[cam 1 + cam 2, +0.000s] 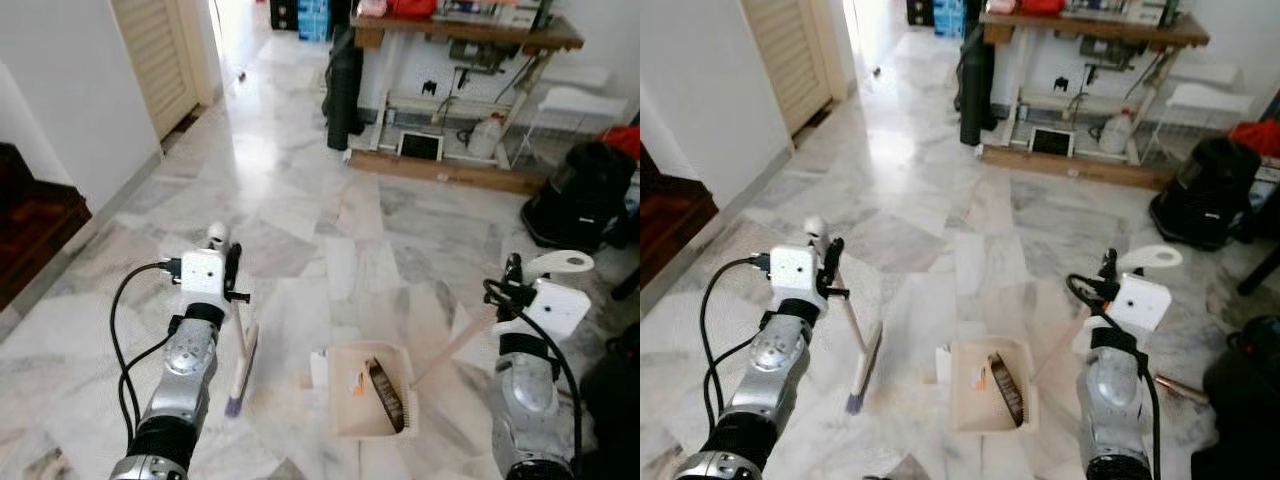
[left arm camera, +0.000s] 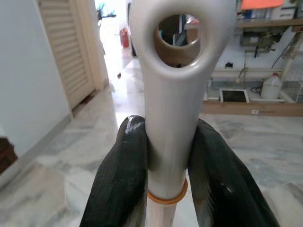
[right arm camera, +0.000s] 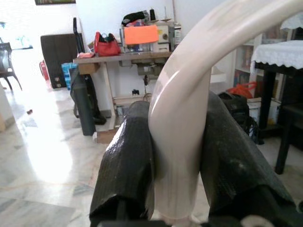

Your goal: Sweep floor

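Observation:
My left gripper point(image 1: 232, 268) is shut on the white handle of a small broom point(image 1: 240, 362), whose bristle head rests on the marble floor with purple bristle tips near me. In the left wrist view both black fingers point(image 2: 120, 175) clamp the handle point(image 2: 173, 109) just below its hanging hole. My right gripper point(image 1: 513, 283) is shut on the cream handle point(image 3: 182, 118) of a dustpan point(image 1: 350, 410), which lies flat on the floor between my arms. Inside the pan lie a dark brown strip point(image 1: 386, 394) and a small orange scrap point(image 1: 358, 383). The broom head stands left of the pan, apart from it.
A workbench point(image 1: 465, 35) with a tablet point(image 1: 420, 146), a jug and a wooden plank beneath stands ahead. A black rolled mat point(image 1: 343, 90) leans by it. A black bag point(image 1: 585, 195) sits at the right, a louvred door point(image 1: 155, 55) and dark steps at the left.

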